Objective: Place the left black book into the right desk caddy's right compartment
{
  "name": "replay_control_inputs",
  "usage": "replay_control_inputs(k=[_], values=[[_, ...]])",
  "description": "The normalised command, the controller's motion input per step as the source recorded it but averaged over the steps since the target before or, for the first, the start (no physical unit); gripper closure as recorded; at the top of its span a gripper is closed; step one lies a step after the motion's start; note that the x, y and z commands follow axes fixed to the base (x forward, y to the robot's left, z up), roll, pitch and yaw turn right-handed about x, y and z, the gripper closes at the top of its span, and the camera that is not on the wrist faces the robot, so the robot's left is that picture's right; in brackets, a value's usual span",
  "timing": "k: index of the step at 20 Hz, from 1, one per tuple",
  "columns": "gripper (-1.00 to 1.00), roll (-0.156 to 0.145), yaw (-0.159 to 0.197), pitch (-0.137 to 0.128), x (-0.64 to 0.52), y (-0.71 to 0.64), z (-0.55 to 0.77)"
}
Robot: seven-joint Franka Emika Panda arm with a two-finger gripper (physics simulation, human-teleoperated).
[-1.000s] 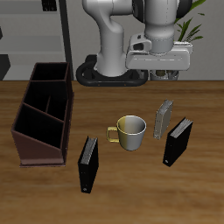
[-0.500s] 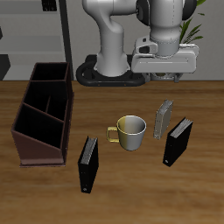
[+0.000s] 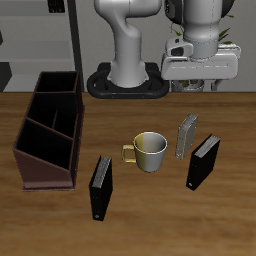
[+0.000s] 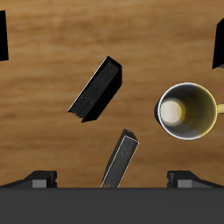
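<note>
The left black book [image 3: 202, 163] stands tilted on the table beside a grey book [image 3: 186, 135]; it also shows in the wrist view [image 4: 96, 89]. My gripper [image 3: 198, 88] hangs high above the table, farther back than these two books, open and empty. In the wrist view the gripper [image 4: 112, 179] has its fingertips [image 4: 39, 179] wide apart, with the grey book [image 4: 120, 162] below between them. The right desk caddy [image 3: 50, 130], dark reddish-brown with inner dividers, stands at the far side of the table from the gripper.
A yellow-cream mug [image 3: 148, 150] stands between the caddy and the books, also in the wrist view [image 4: 186, 110]. A second black book [image 3: 100, 185] stands near the front edge, beside the caddy. A dark object [image 4: 3, 35] is cut off by the wrist frame.
My gripper has moved sideways away from the caddy, to a spot above and behind the grey and black books, and risen slightly. Nothing on the table has moved.
</note>
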Motion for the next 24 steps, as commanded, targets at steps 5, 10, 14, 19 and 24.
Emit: replay_control_inputs(k=[5,10,14,19,24], values=[[-1.00,0.038,0.010,-0.023,0.03,0.21,0.03],[-1.00,0.005,0.016,-0.045,0.18,0.14,-0.04],[-1.00,-0.015,-0.009,-0.004,0.34,0.07,-0.07],[-1.00,-0.017,-0.003,0.010,0.27,0.05,-0.14],[-1.00,0.005,-0.006,0.014,0.14,0.06,-0.22]])
